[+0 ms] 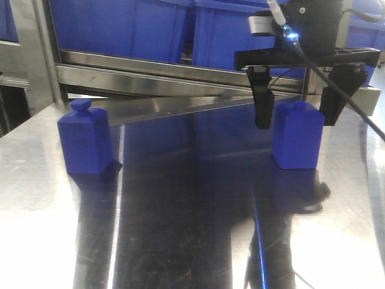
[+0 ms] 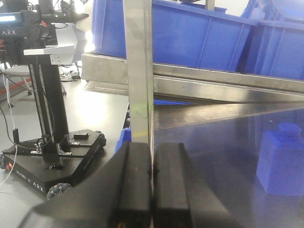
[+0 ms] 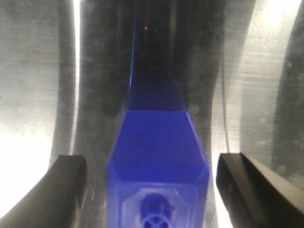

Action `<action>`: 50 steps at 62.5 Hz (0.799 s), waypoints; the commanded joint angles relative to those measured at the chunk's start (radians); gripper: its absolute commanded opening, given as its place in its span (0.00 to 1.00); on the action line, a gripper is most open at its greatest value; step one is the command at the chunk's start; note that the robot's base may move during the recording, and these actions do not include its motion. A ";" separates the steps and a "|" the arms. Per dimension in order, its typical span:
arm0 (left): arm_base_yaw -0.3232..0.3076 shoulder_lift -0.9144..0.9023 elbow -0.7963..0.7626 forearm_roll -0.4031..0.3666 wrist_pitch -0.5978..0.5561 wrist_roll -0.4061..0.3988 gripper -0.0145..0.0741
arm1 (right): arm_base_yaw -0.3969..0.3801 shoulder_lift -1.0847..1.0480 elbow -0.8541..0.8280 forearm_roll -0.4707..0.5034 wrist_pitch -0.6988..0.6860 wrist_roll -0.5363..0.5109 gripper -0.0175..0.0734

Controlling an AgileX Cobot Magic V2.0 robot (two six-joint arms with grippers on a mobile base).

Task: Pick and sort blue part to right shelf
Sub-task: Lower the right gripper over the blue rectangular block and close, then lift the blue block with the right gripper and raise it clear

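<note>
The blue part (image 1: 297, 141) stands upright on the steel table (image 1: 180, 211), right of centre, boxy with a low nub on top. My right gripper (image 1: 296, 122) hangs open over it, one black finger on each side with gaps showing. Seen from the right wrist view, the blue part (image 3: 159, 147) sits between the two fingers (image 3: 66, 190), touching neither. My left gripper (image 2: 152, 180) is shut with nothing in it, in front of a steel post (image 2: 140, 71). The right shelf (image 1: 150, 71) runs along the back with its front rail and blue bins (image 1: 126, 24).
A second blue block (image 1: 84, 139) with a wider knob cap stands at the table's left; the block (image 2: 282, 159) in the left wrist view looks like the same one. A black cable (image 1: 349, 96) hangs by the right arm. A mobile robot base (image 2: 52, 161) sits on the floor at left.
</note>
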 commanded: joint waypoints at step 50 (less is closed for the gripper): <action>-0.003 -0.020 0.022 -0.010 -0.086 -0.008 0.30 | -0.108 -0.275 0.101 0.008 -0.179 -0.136 0.61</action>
